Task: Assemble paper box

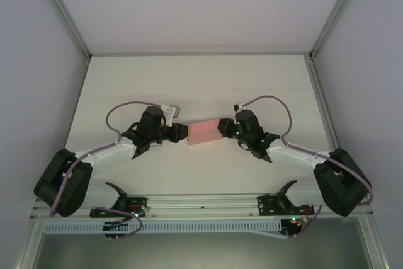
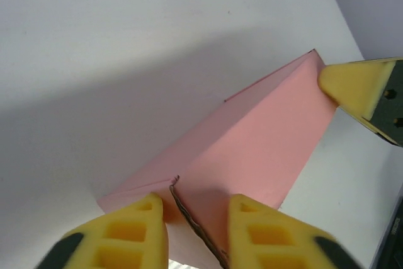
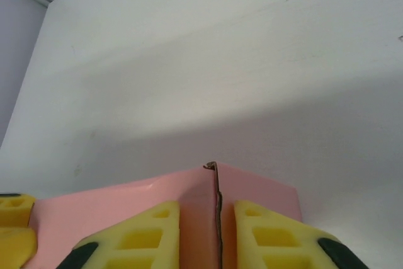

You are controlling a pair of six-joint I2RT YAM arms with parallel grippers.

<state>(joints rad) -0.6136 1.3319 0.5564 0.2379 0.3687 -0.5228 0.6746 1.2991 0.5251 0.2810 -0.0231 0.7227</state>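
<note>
The paper box [image 1: 203, 131] is a small pink rectangular box held up between both grippers over the middle of the white table. My left gripper [image 1: 184, 133] is shut on its left end. In the left wrist view the yellow fingers [image 2: 135, 234] pinch that end of the box [image 2: 252, 137] on either side of a flap edge. My right gripper [image 1: 221, 126] is shut on the opposite end. In the right wrist view its pads [image 3: 277, 237] press the box [image 3: 258, 193] on either side of a seam. The right gripper's fingertip [image 2: 352, 86] shows at the far corner.
The white table [image 1: 201, 86] is walled by pale panels at the back and both sides, with metal posts at the corners. A metal rail [image 1: 201, 203] carrying the arm bases runs along the near edge.
</note>
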